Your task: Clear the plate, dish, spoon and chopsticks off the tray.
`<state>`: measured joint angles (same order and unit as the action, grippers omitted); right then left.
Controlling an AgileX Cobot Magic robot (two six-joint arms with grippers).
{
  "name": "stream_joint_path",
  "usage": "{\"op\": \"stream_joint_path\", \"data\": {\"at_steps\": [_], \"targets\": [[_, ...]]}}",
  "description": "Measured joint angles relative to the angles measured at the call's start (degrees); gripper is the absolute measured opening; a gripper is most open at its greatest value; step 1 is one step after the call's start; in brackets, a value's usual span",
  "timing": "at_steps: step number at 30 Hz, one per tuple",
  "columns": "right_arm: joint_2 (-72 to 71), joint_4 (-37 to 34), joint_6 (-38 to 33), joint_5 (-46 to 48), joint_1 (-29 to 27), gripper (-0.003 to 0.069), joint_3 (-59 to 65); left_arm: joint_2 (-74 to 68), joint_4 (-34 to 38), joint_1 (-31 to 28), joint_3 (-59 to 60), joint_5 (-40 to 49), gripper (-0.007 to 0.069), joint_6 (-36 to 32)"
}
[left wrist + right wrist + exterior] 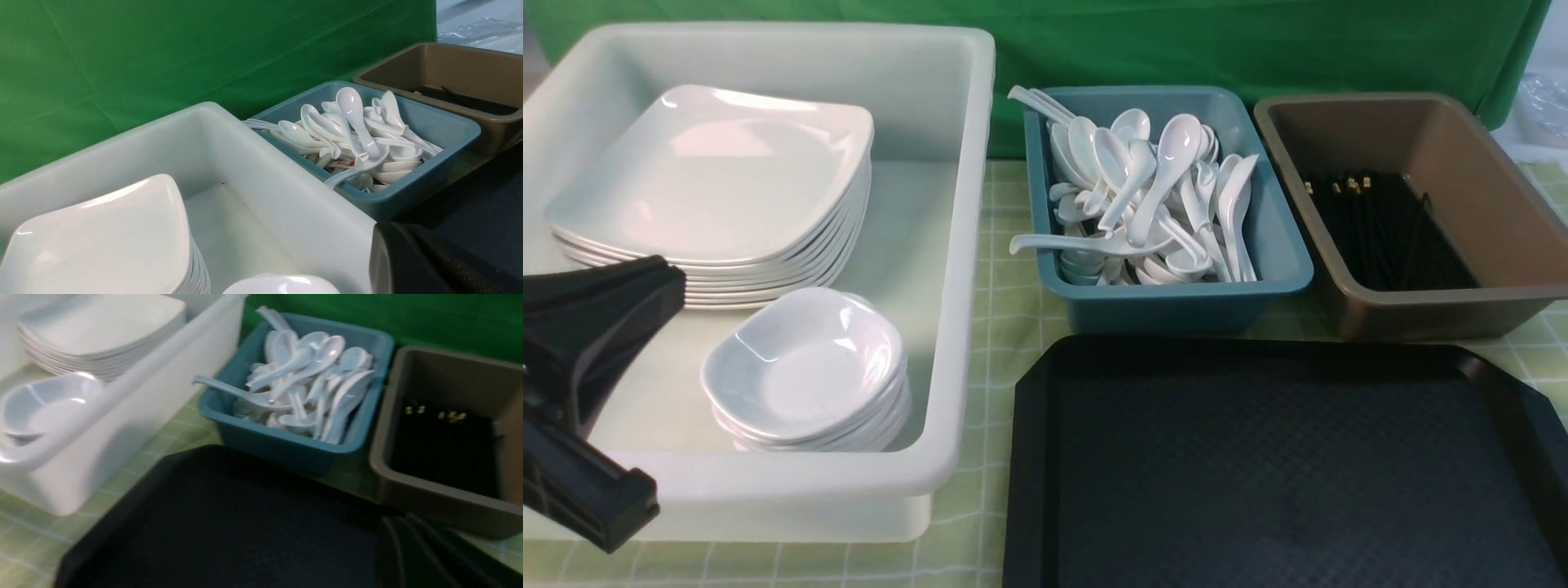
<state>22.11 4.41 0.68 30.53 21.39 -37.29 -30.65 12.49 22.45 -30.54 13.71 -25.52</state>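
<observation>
The black tray [1258, 474] lies at the front right with nothing on it. A stack of white square plates [719, 163] and a stack of small dishes [805, 363] sit in the white bin [956, 269]. White spoons [1152, 188] fill the teal bin [1274, 269]. Black chopsticks [1380, 233] lie in the brown bin [1486, 204]. My left gripper [674, 282] hovers over the white bin's near left side, shut and holding nothing; its fingers [392, 249] show beside the bin wall. My right gripper [404, 539] is high up, outside the front view, fingers together and empty.
A green checked cloth [1005, 327] covers the table, with a green backdrop [1217, 41] behind the bins. The three bins stand in a row behind and left of the tray. The right arm is outside the front view.
</observation>
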Motion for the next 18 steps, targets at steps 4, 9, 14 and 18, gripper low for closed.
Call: {"op": "stream_joint_path", "data": {"at_steps": [4,9,14,18], "targets": [[-8.97,-3.82,-5.67,-13.86,-10.90,0.0017,17.28,0.00,0.00,0.00,0.00,0.05,0.0011,0.00],[-18.00,-4.41,-6.15,-22.75,-16.31,0.0017,32.19,0.00,0.00,0.00,0.00,0.05,0.0011,0.00],[-21.98,-4.78,-4.81,-19.41,-16.79,0.0017,37.60,0.00,-0.05,0.00,0.00,0.33,0.0011,0.00],[-22.02,-4.89,-4.76,-16.14,-16.79,0.0017,37.71,-0.11,-0.05,0.00,0.00,0.28,0.0011,0.00]]}}
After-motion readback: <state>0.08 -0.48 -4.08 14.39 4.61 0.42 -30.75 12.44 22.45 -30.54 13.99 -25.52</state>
